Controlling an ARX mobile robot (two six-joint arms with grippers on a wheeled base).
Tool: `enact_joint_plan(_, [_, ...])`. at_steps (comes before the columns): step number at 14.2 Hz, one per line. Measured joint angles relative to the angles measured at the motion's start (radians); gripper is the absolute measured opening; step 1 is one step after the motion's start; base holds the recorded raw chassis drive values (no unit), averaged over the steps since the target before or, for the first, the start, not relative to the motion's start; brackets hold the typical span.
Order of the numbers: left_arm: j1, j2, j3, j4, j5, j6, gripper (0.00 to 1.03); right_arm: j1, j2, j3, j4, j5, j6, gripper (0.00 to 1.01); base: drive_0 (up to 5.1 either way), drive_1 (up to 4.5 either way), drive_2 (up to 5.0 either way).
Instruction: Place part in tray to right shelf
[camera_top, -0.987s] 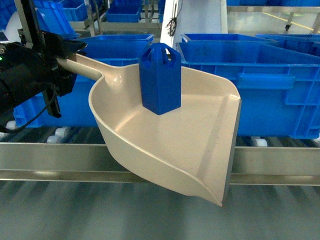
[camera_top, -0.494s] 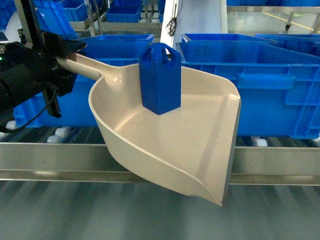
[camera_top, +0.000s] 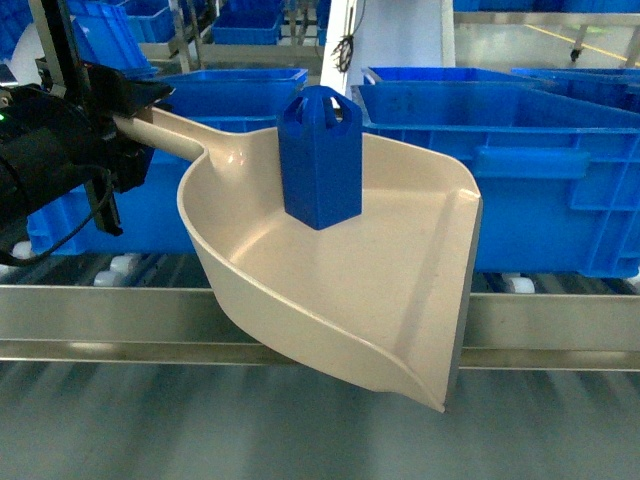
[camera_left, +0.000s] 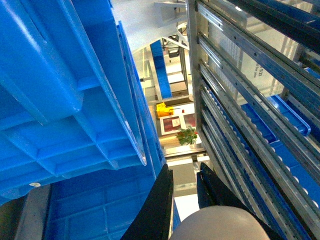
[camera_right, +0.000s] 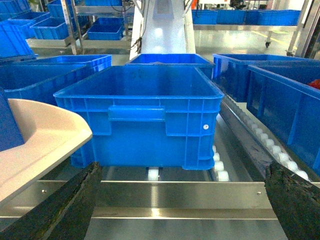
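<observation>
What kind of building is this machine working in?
Probably a warehouse or factory floor: large blue plastic crates sit on a stainless-steel roller rack, with more racks of crates behind on a shiny floor.

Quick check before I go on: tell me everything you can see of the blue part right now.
The part is a small bright-blue hexagonal block that looks like plastic, taller than wide, with arched cut-outs around its top. It stands upright in the beige tray, near the back by the handle. Only the tray touches it. The left hand holds the tray handle, in front of the shelf's steel rail. The right wrist view catches only its edge.
</observation>
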Motion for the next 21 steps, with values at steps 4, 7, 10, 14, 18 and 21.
enact_joint_plan(4, [0.0,0.0,0.0,0.0,0.0,0.0,0.12,0.0,0.0,0.0,0.0,0.0,0.0,0.98,0.0,0.0,0.0])
enact_joint_plan(7, [0.0,0.0,0.0,0.0,0.0,0.0,0.12,0.0,0.0,0.0,0.0,0.0,0.0,0.98,0.0,0.0,0.0])
enact_joint_plan(10, [0.0,0.0,0.0,0.0,0.0,0.0,0.12,0.0,0.0,0.0,0.0,0.0,0.0,0.98,0.0,0.0,0.0])
enact_joint_plan(14, [0.0,0.0,0.0,0.0,0.0,0.0,0.12,0.0,0.0,0.0,0.0,0.0,0.0,0.98,0.0,0.0,0.0])
enact_joint_plan(18, [-0.014,-0.051,0.006,-0.185,-0.096,-0.022,0.12,0.0,0.0,0.0,0.0,0.0,0.0,0.98,0.0,0.0,0.0])
enact_joint_plan(21, [-0.024,-0.166,0.005,-0.219,-0.243,-0.074,0.12,0.0,0.0,0.0,0.0,0.0,0.0,0.98,0.0,0.0,0.0])
